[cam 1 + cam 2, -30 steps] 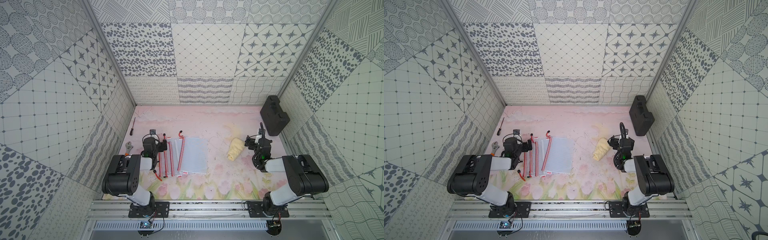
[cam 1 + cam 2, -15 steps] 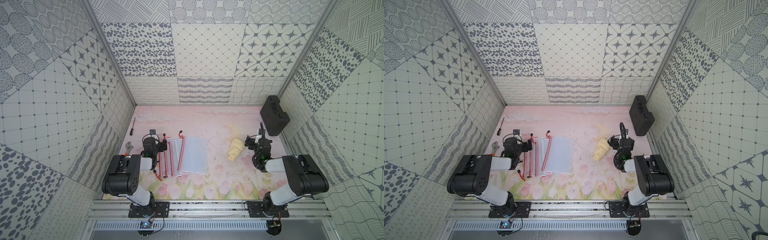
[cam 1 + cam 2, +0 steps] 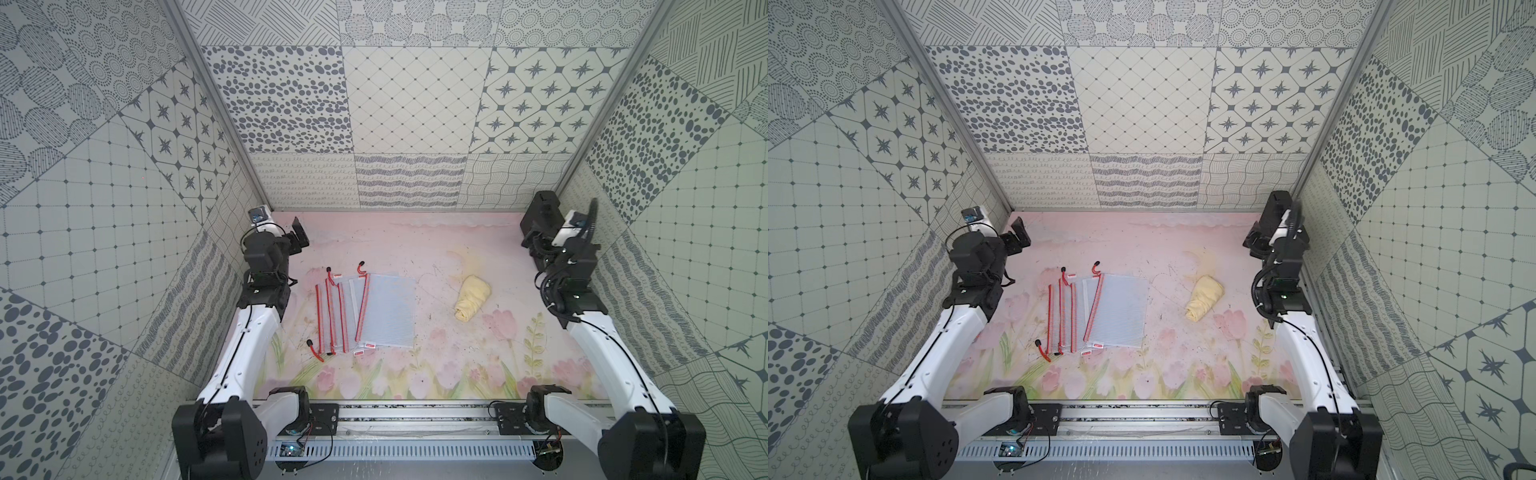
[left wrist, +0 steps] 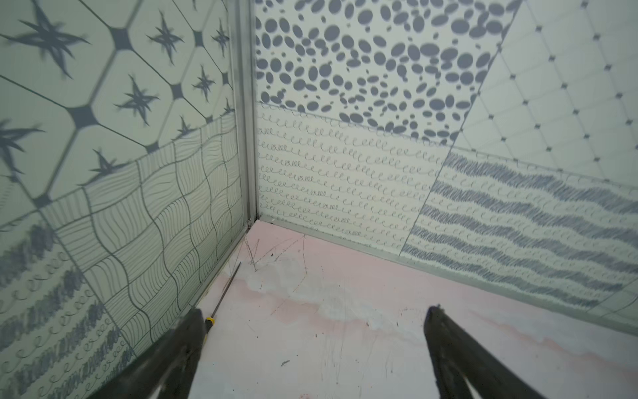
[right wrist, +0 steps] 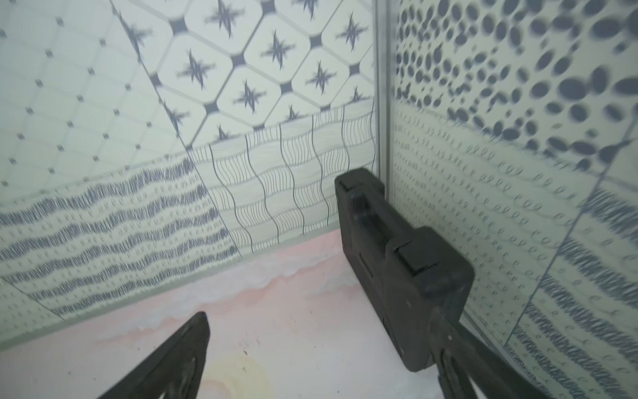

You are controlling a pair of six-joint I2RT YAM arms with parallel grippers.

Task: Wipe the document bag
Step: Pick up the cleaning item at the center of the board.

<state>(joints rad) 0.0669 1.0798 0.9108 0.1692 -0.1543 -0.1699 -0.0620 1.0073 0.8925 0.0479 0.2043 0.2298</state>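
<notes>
Several mesh document bags with red zippers lie fanned out on the pink floor mat, left of centre in both top views. A rolled yellow cloth lies to their right. My left gripper hangs open above the far left corner, well behind the bags. In the left wrist view its fingers stand wide apart over bare mat. My right gripper is open near the far right corner, beyond the cloth. Nothing sits between its fingers.
A black case leans in the far right corner, close to one right finger. A thin screwdriver lies along the left wall by the left finger. Patterned walls close in three sides; a metal rail runs along the front.
Both arms have risen from their folded rest and reached toward the back corners. The left gripper left the bags' side, the right left the cloth's side. Bags and cloth have not moved.
</notes>
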